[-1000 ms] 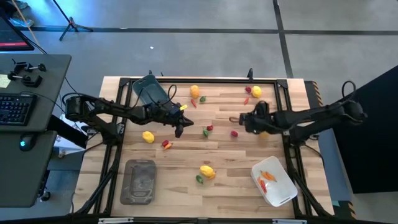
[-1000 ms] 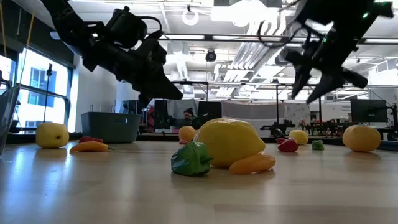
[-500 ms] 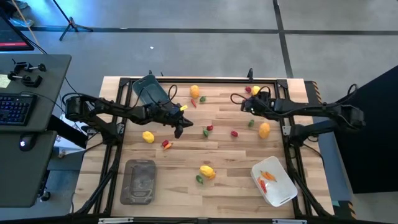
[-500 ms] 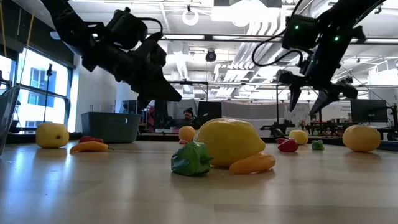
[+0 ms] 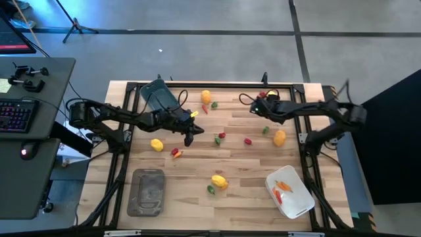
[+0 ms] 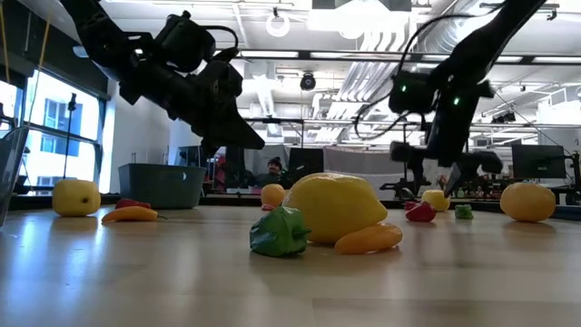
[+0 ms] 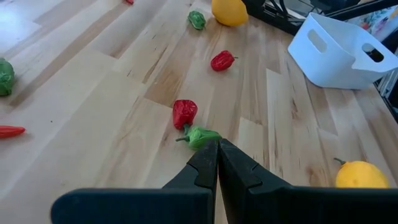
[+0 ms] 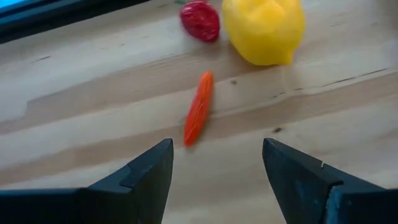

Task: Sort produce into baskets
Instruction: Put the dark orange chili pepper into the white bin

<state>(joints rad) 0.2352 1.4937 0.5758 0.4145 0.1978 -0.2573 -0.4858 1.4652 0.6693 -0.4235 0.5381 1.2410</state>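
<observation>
We take the white tub [image 5: 290, 191] as our mark: it sits at the table's near right corner and holds a few orange and red pieces, so we judge the sorting barely begun. The grey tray [image 5: 147, 191], far to the tub's left along the near edge, looks empty, and the blue-grey tub [image 5: 158, 96] at the far left holds nothing we can see. Most produce is still loose: a lemon [image 5: 220, 180] with a green piece just left of the white tub, another lemon [image 5: 156, 145] farther left, red and green bits mid-table, an orange round [image 5: 279, 137] just beyond the tub. Mid-table, our left gripper [image 5: 189, 139] hovers with fingers pressed together, empty, over a green pepper [image 7: 200, 137]. Closer to the tub, toward the back edge, our right gripper [image 5: 255, 108] hangs spread and empty above a thin orange stick [image 8: 198, 116] beside a lemon [image 8: 264, 28]. Nothing blocks the reach but that close neighbour.
</observation>
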